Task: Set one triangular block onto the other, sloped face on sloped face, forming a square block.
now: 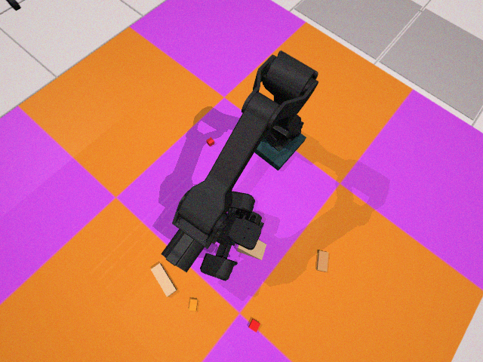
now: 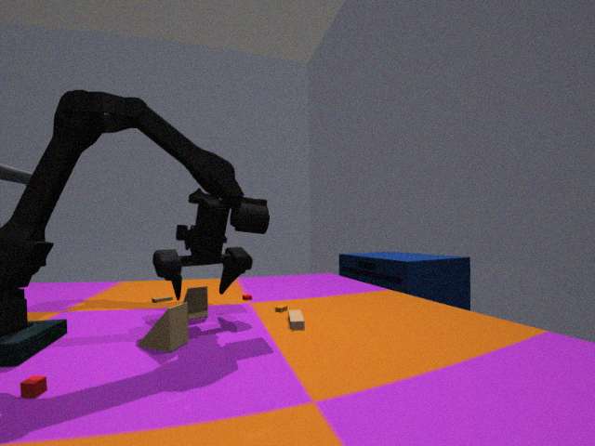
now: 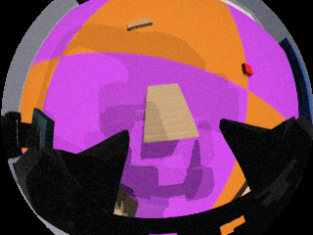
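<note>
One tan triangular block stands on the table, partly under the gripper in the top view. The other triangular block stands nearer to the exterior view, its slope facing the arm's base; the arm hides it in the top view and the left finger partly covers it in the wrist view. My gripper is open and empty, pointing down above the blocks. In the wrist view the first block shows between and beyond the fingertips. Finger clearance above the blocks is hard to tell.
A pale bar and a small yellow-orange block lie beyond the gripper. A small red block, a tan bar and another red block lie farther off.
</note>
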Robot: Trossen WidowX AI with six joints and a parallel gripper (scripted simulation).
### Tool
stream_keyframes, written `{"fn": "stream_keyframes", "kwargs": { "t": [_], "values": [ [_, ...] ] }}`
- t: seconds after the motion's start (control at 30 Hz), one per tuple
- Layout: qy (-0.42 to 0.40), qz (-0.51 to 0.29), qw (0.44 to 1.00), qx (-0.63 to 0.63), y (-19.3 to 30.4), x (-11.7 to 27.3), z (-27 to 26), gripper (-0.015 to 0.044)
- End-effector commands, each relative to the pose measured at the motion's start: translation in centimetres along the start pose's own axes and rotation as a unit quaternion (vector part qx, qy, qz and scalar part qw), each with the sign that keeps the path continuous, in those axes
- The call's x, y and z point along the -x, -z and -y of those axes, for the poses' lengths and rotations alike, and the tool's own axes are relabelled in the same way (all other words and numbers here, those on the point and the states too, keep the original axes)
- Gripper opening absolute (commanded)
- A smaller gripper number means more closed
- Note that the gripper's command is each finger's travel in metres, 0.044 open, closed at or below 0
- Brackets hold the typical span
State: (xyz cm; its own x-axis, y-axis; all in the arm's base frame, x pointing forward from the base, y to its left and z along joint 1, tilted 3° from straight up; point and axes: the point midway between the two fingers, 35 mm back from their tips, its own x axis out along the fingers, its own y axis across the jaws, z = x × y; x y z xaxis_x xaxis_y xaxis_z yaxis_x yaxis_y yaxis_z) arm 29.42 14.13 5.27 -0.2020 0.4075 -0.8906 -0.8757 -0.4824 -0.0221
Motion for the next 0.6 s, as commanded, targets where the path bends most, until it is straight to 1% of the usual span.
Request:
{"fn": "stream_keyframes", "kwargs": {
  "t": [0.0,0.57],
  "values": [
    [-0.003,0.004,1.0,-0.003,-0.1,-0.9,-0.3,0.044],
    [-0.004,0.005,1.0,-0.003,-0.2,-3.6,-0.6,0.044]
  ]
}}
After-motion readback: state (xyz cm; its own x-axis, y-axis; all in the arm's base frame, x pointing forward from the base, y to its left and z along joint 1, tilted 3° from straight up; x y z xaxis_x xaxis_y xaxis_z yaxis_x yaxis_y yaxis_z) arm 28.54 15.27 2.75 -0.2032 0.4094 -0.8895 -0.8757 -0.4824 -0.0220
